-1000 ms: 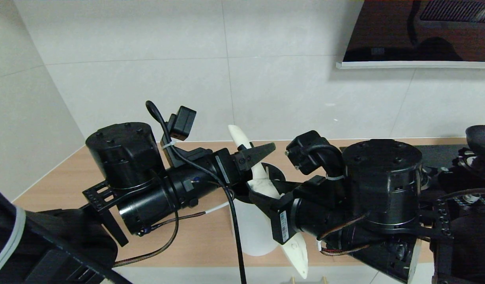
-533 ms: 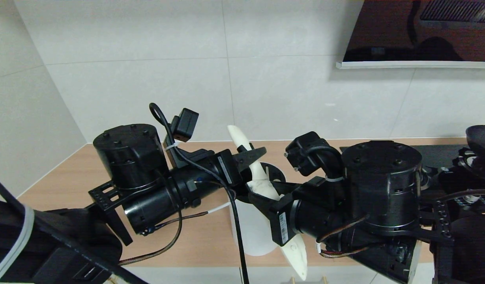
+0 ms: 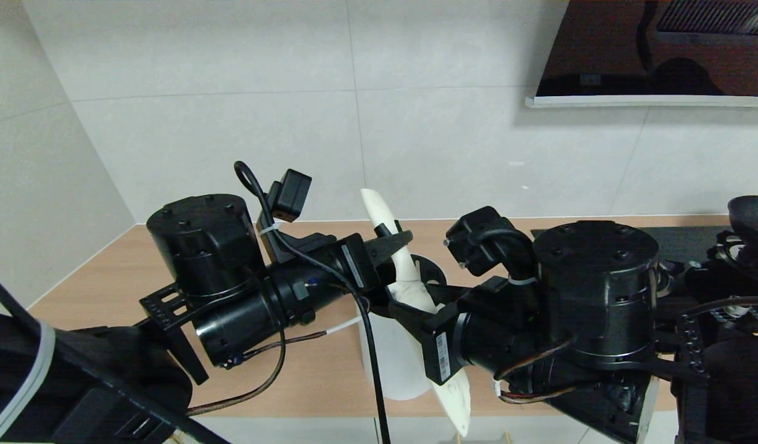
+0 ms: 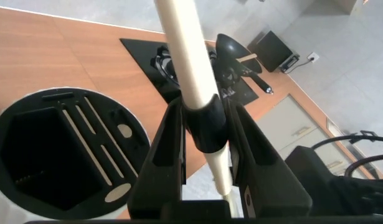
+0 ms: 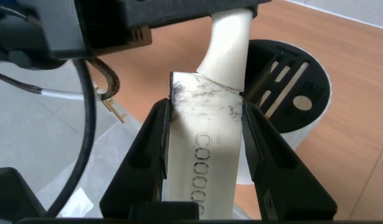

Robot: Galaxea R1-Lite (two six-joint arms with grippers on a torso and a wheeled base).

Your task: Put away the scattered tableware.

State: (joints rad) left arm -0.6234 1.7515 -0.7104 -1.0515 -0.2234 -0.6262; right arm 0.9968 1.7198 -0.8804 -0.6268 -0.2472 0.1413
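- I see the left gripper (image 3: 394, 242) clamped on the round cream handle of a white knife (image 3: 414, 293), its two fingers pressed against either side of the shaft.
- The right gripper (image 3: 425, 314) is closed on the same knife lower down, pinching the wide flat blade by its edges.
- The knife hangs tilted between both grippers. Its handle end points up toward the tiled wall and its blade tip points down past the counter's front edge.
- It sits above and just in front of the white utensil holder (image 3: 392, 364), which stands upright on the wooden counter (image 3: 107, 271). The holder's black slotted insert is open at the top.
- On writing: a row of rounded marks runs along the blade, with dark smudges above them. I can't tell whether they are lettering or cut-outs.
- A white barcode sticker (image 3: 443, 354) sits on the right gripper's body; I can't read its print.
- A black cooktop (image 3: 681, 237) lies on the counter off to the right.
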